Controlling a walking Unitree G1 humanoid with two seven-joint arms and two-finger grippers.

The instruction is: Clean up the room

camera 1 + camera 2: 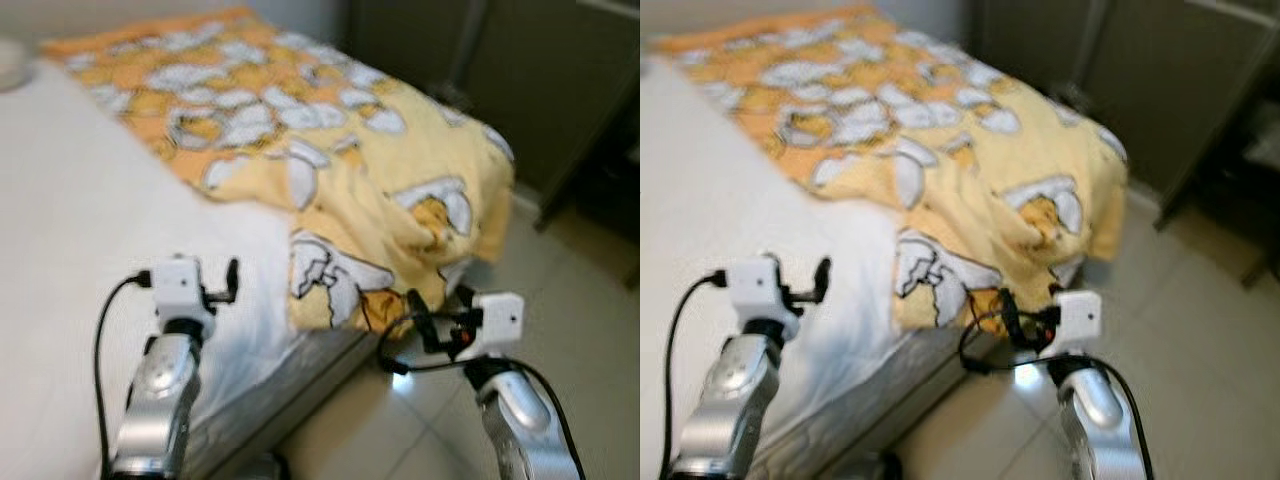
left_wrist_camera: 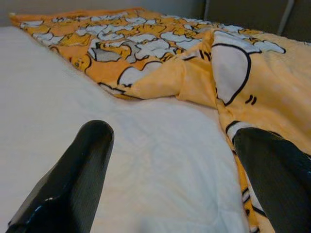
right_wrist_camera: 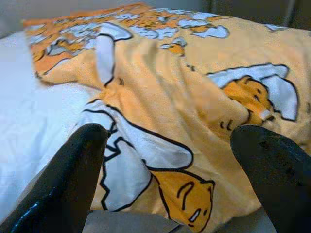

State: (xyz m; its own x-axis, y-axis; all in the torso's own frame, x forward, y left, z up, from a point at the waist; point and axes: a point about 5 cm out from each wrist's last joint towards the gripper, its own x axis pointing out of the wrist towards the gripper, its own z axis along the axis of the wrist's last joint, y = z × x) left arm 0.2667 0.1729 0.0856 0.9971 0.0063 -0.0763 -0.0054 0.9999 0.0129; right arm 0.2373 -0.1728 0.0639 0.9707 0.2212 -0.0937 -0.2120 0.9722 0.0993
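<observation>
We see the left pincer [image 2: 170, 179] with its fingers spread wide, released, held over the white sheet [image 1: 90, 230] of the bed [image 1: 320, 365]. The right pincer [image 3: 170, 179] is likewise released, fingers apart, just beside the hanging edge of the yellow blanket [image 1: 340, 160] (printed with white and orange cartoon shapes). The blanket lies rumpled across the far part of the bed and drapes over its corner toward the tiled floor [image 1: 560, 300]. Dark cabinets [image 1: 520, 70] stand beyond.
</observation>
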